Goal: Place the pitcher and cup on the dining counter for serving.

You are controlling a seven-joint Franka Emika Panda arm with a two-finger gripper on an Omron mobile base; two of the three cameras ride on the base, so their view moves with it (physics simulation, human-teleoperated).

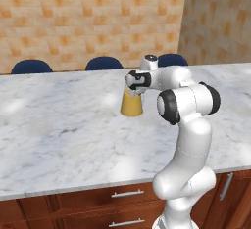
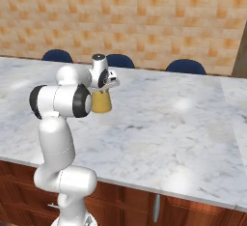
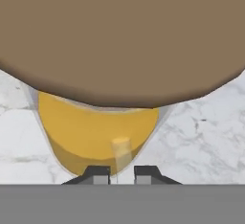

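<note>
The pitcher (image 1: 132, 105) stands on the dining surface (image 1: 59, 130), the hand (image 3: 121, 174) narrowly closed, seemingly gripping its handle. Next: release it, then fetch the cup.

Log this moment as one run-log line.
phase: placing pitcher | gripper: shut on pitcher, just below brown lid | pitcher: upright on dining counter | cup: not logged
</note>
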